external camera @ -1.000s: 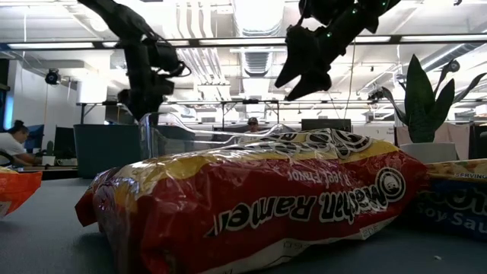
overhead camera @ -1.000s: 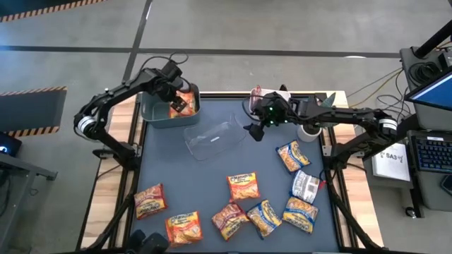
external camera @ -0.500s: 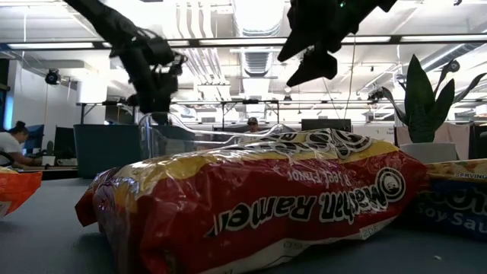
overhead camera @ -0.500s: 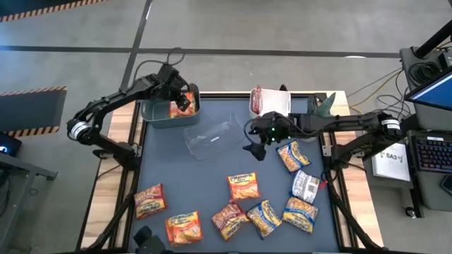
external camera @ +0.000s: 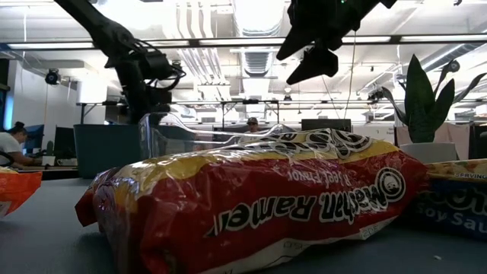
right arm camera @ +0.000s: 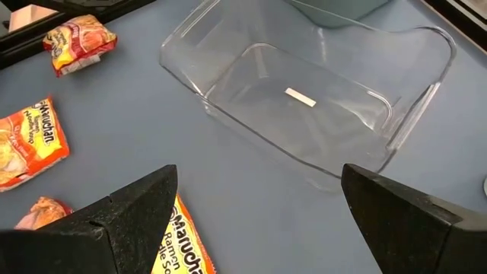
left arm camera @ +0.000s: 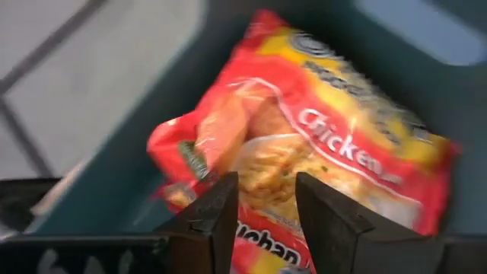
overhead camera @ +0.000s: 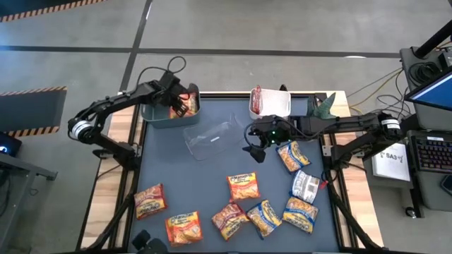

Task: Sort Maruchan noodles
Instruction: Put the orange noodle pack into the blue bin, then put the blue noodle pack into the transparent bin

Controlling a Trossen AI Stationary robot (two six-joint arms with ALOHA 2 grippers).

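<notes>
An orange Maruchan noodles packet (left arm camera: 319, 144) lies in the teal bin (overhead camera: 157, 117) at the table's far left. My left gripper (left arm camera: 266, 192) slants down into that bin, its fingers partly open over the packet. My right gripper (right arm camera: 259, 221) hangs wide open above the mat's middle, near the clear bin (right arm camera: 304, 99), with nothing between its fingers. Several more packets lie flat on the mat's near half: orange (overhead camera: 243, 186), dark red (overhead camera: 227, 219) and blue-yellow (overhead camera: 300, 214). My left gripper's fingers (left arm camera: 217, 209) stand over the near end of the orange packet (left arm camera: 259, 164) in the teal bin, slanting down from above. The packet lies on the bin's floor. I cannot tell whether the fingertips touch it.
A white bin (overhead camera: 277, 104) with a red packet (overhead camera: 256, 99) stands at the far edge, a plant (external camera: 426, 106) beside it. The dark red packet (external camera: 259, 198) fills the low view. Bare mat lies between the clear bin and the packets.
My left gripper has sunk into the teal bin and tipped more steeply downward; the orange packet now lies in the bin. My right gripper has swung from beside the white bin toward the table's near edge and stays wide open.
</notes>
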